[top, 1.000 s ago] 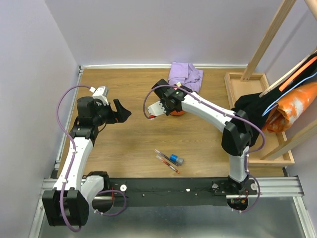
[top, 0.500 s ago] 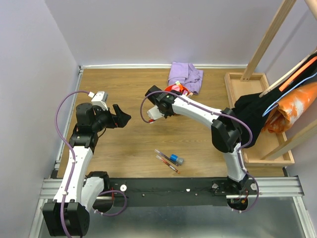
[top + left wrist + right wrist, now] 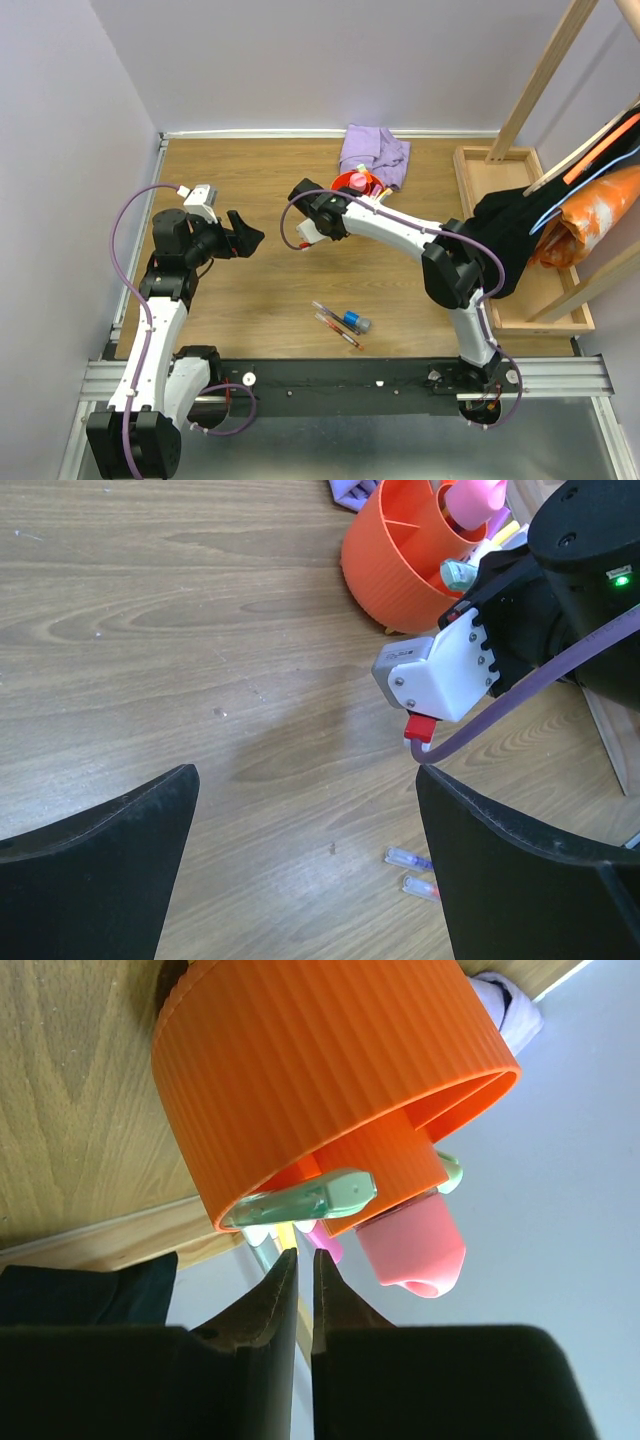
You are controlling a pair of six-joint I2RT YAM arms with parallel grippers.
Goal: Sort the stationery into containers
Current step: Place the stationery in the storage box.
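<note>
Currently, the items nearest the arm bases are two thin pens [image 3: 336,328] lying side by side on the table [image 3: 250,170], with a short blue-and-grey item [image 3: 355,322] touching or just beside them on the right. These are lying loose, well apart from the container, so the sort is not finished.

Farther back on the left, the left gripper [image 3: 243,233] is hovering over bare wood. Its jaws are standing spread wide with nothing between them, and it is taking no part in the step in hand.

Beyond that, right of centre, the right gripper [image 3: 298,1290] is working at the near-left side of the orange cup [image 3: 358,183]. The wrist view is showing its fingers narrowly parted, with a thin slit of light between them and nothing in the slit. Just past the fingertips, a mint highlighter [image 3: 310,1198] is resting tilted across a divider, partly out over the rim. A pink tube [image 3: 415,1245] is standing in the next compartment. Which compartments the other items are occupying cannot be told.

The step in hand is judged to be a drop-off into the cup. The next move is calling for a clean lift away from the rim, without snagging the tilted highlighter, and then a reach back toward the near pens.

Farthest back, the lilac cloth [image 3: 375,150] is lying just behind the cup.
</note>
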